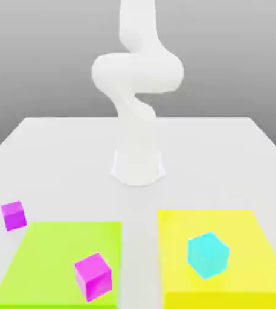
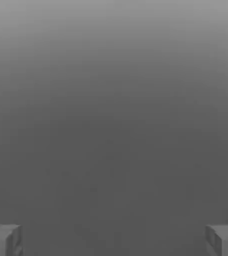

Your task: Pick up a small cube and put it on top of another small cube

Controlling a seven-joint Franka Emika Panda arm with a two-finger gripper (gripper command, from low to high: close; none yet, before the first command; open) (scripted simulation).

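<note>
Your white arm (image 1: 137, 90) rises from its base, folded up high; gripper (image 2: 114, 240) fingers (image 2: 3, 240) spread wide, holding nothing.

You get even, diffuse light with no clear source and no glare. The white arm (image 1: 137, 90) nearly melts into the pale table (image 1: 224, 157), its edges soft. The cubes cast hardly any shadow on the mats. The hand view's backdrop grades from lighter grey to darker.
</note>
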